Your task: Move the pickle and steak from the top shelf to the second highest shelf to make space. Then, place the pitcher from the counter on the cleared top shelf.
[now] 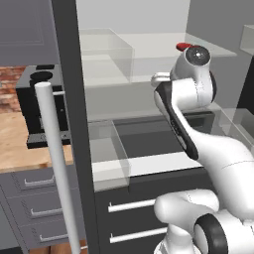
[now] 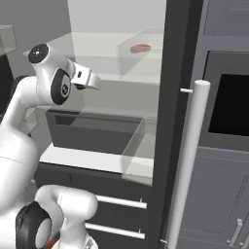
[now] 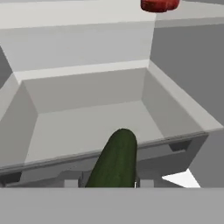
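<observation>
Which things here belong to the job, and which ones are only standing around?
Belong to the job:
- pickle, held in the claw
- steak, lying on the top shelf
- counter

Only standing around:
- black coffee machine on the counter
- clear bin at the shelf's end
- drawer handles below

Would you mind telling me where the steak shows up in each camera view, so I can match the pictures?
Left base view: the steak peeks out on the top shelf, just above the arm's wrist, upper right.
Right base view: steak upper centre, behind the clear bin's wall.
Hand view: steak at the top edge, right of centre.
Shared landmark: the top shelf it lies on.
</observation>
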Motion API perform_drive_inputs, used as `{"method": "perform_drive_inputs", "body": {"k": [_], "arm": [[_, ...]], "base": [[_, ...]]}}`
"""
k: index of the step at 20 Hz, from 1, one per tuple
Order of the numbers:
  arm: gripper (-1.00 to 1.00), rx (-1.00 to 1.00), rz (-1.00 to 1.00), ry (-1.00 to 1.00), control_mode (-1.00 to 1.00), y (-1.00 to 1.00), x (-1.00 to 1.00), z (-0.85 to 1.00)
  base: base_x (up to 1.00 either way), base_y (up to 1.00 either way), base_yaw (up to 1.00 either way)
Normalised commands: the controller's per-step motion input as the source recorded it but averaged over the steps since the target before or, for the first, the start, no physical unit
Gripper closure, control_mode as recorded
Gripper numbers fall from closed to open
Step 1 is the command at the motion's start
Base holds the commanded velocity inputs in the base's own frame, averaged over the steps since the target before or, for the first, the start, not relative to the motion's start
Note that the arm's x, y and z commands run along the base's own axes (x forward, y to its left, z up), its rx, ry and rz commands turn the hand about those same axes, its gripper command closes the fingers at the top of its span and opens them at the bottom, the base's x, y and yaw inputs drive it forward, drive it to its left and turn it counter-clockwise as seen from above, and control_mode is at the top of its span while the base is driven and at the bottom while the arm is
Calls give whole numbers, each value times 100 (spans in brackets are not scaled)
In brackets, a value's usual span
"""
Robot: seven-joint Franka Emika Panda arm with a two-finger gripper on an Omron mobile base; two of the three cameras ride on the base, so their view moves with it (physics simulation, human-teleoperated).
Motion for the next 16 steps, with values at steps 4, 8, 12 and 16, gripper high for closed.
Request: {"method": "perform_drive_inputs", "body": {"k": [4,8,12,16], "arm": [[100,0,1,7,-100,0,-29,-75],[100,0,4,4,-100,5,0,-69],[100,1,7,0,-100,1,16,-44],[100,1,9,4,-100,8,35,-23]], "base": [[0,0,0],[0,0,0],[0,0,0],[0,0,0]]}}
